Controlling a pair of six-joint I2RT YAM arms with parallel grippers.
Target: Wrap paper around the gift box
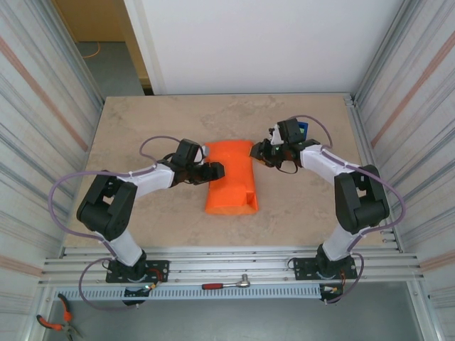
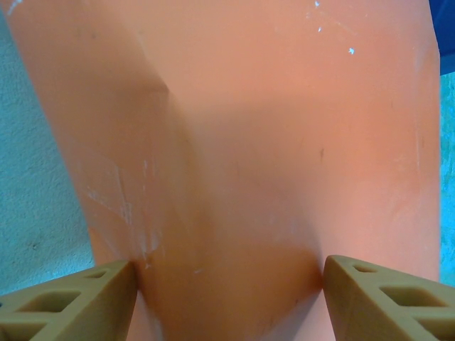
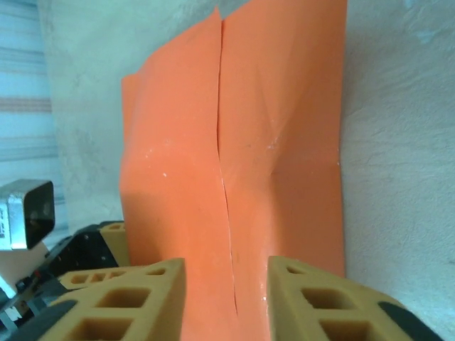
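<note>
The orange paper (image 1: 231,179) lies in the middle of the table, folded over into a long parcel. The gift box is hidden under it. My left gripper (image 1: 215,170) is at the parcel's left side. In the left wrist view its fingertips (image 2: 114,291) press on both sides of a wide bulge in the paper (image 2: 234,177), so the left gripper (image 2: 229,273) is only partly shut on the wrapped paper. My right gripper (image 1: 257,153) is at the parcel's far right corner. In the right wrist view the right gripper (image 3: 226,266) stands narrowly open over the seam where two edges of the paper (image 3: 270,142) meet.
A blue tape dispenser (image 1: 303,128) sits behind the right gripper. A ratchet (image 1: 227,284) and red-handled pliers (image 1: 53,323) lie on the frame in front of the table. Corrugated walls close in both sides. Bare tabletop (image 1: 156,128) surrounds the parcel.
</note>
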